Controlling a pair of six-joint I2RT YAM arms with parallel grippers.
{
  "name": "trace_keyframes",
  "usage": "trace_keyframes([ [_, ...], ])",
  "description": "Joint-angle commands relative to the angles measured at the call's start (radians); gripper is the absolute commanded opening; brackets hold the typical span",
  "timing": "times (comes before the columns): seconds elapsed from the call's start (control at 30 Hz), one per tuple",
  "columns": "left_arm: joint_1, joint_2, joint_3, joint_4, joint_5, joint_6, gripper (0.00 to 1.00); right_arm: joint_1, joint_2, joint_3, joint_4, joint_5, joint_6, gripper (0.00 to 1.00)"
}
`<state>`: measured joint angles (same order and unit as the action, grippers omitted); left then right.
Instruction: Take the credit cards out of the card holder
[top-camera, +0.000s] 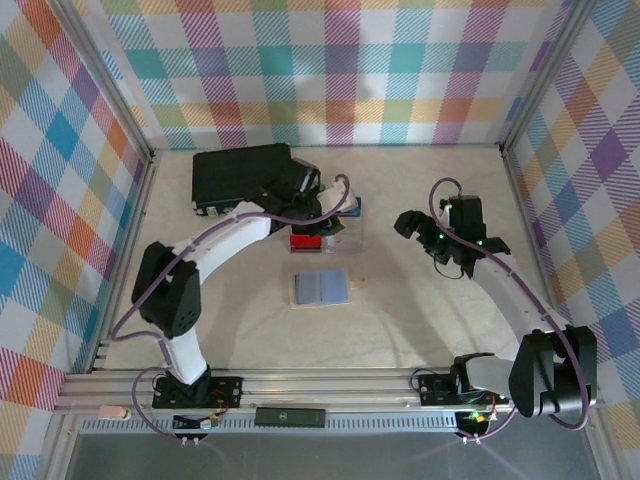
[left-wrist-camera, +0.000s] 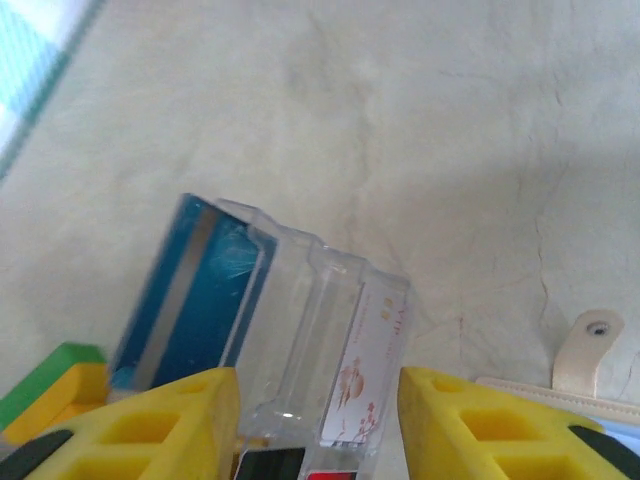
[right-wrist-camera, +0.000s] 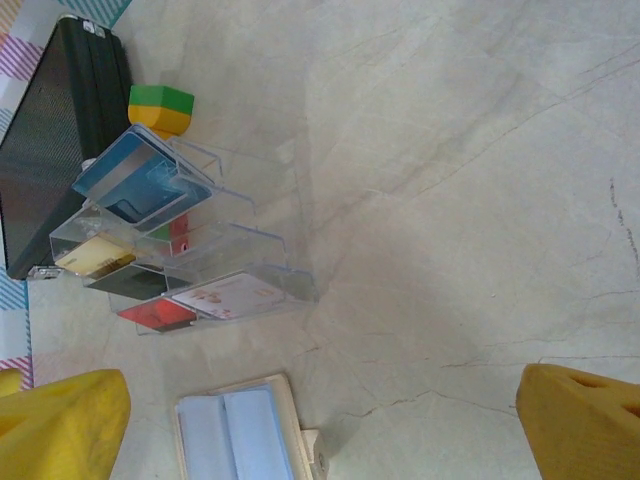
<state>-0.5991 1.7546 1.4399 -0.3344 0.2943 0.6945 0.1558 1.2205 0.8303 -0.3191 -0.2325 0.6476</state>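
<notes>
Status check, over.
Left pincer open, astride clear stand. Right pincer open, off to side. Credit cards sit in stand; card holder flat nearby. Black case behind stand.

Bright, even light from overhead; shadows on the bench (top-camera: 420, 300) are soft and pale in the top view. The left wrist picture is soft throughout, the left end effector (left-wrist-camera: 320, 400) blurred up close and a dim shadow lying across the right half. The right wrist view is crisper, with thin glints along the clear tiered stand (right-wrist-camera: 265, 240) and the right end effector (right-wrist-camera: 320, 390) out of focus.
</notes>
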Motion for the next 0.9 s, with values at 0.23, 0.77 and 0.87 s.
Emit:
trace_keyframes([
  [0.23, 0.078, -0.266, -0.370, 0.298, -0.209, -0.519, 0.74, 0.224, 0.057, 0.069, -0.097, 0.088, -0.049, 0.99],
  [0.77, 0.169, -0.576, -0.600, 0.167, -0.517, -0.886, 1.00, 0.649, 0.462, 0.374, -0.250, 0.291, -0.002, 0.93],
  [0.87, 0.195, -0.613, -0.604, 0.134, -0.570, -0.931, 1.00, 0.694, 0.556, 0.459, -0.293, 0.312, 0.005, 0.91],
])
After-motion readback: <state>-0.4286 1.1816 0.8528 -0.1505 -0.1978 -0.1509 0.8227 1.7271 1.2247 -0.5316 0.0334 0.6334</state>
